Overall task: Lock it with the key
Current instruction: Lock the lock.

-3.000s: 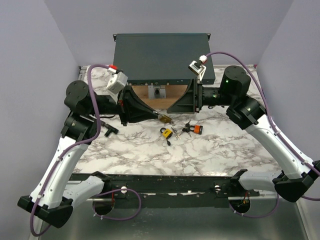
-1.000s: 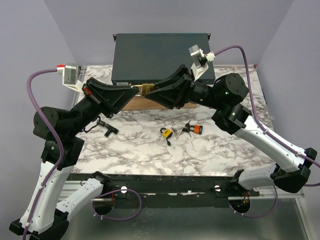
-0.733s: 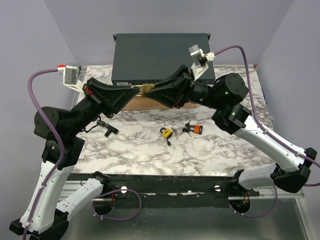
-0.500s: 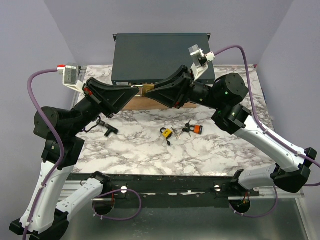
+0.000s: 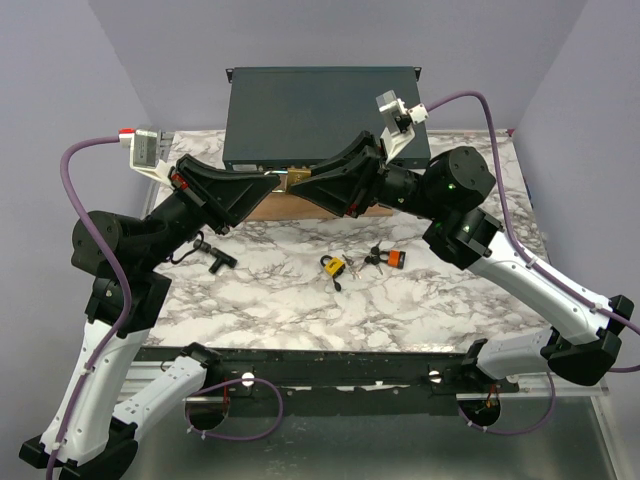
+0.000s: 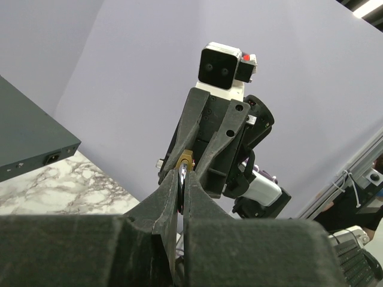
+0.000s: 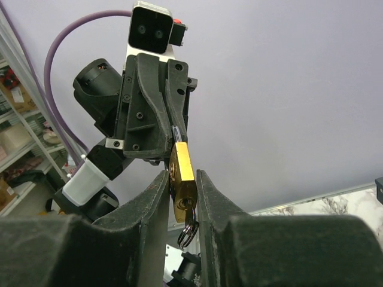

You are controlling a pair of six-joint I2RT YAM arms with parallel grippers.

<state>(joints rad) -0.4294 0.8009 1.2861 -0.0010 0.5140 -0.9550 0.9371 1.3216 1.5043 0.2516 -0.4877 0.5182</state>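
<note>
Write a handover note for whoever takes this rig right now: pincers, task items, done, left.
Left pincer: shut on the top of the brass padlock, held mid-air.
Right pincer: closed around the same padlock's body.
Key: in the bottom of the brass padlock, with a ring hanging from it.
Done: brass padlock held up between both arms.
Left: work the lock.

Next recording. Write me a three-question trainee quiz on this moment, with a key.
1. True or false: the orange padlock is held in a gripper.
2. The left gripper and right gripper both hold: A a cup; B the brass padlock; C a screwdriver.
3. Fill in: the yellow padlock lies on the ____.
Key: 1 false, it lies on the table; 2 B; 3 table.
</note>
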